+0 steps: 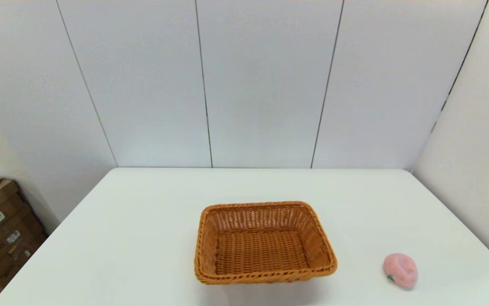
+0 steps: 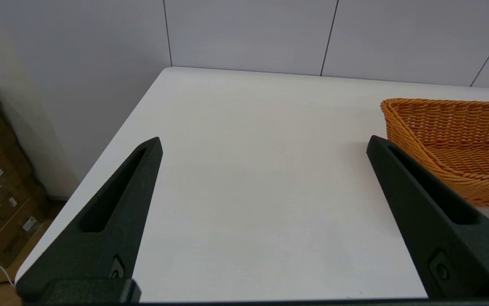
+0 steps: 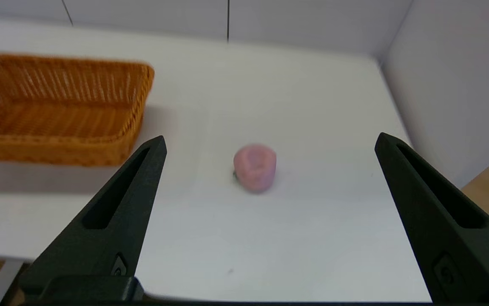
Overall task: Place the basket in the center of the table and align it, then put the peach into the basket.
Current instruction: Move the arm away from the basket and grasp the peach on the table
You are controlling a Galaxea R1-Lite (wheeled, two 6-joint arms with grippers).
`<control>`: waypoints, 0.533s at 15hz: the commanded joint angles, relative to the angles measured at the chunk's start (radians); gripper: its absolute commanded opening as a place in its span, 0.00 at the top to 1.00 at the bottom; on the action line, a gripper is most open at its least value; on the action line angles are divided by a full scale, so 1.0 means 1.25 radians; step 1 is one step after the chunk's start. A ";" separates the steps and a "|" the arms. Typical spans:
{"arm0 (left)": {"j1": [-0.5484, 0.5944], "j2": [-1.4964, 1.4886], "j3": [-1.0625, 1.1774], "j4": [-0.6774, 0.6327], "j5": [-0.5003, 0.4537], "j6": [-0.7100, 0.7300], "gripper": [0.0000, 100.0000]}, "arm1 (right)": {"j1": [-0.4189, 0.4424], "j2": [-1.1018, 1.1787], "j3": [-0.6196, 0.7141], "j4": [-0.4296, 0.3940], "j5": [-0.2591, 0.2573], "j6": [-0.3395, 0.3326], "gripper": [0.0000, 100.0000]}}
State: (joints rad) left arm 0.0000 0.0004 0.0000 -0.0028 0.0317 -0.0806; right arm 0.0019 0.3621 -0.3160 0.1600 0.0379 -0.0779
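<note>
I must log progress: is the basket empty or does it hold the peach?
Empty. The basket shows only bare weave inside; the peach lies on the table, apart, toward the robot's right.

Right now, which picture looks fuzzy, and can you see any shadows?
Right wrist view: the peach and basket look smeared. Head view: both are crisp, with a faint shadow before the basket. Left wrist view: sharp, evenly lit table.
</note>
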 commanded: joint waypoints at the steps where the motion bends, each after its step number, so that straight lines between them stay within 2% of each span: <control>1: 0.000 -0.002 0.000 0.000 0.000 -0.001 0.00 | 0.000 0.337 -0.006 -0.102 0.004 -0.043 0.00; 8: 0.000 -0.002 0.000 0.000 0.000 -0.001 0.00 | 0.000 0.664 -0.012 -0.112 0.005 -0.049 0.00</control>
State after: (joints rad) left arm 0.0000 0.0004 0.0000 -0.0028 0.0317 -0.0802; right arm 0.0017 0.9709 -0.3217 0.0238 0.0466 -0.1409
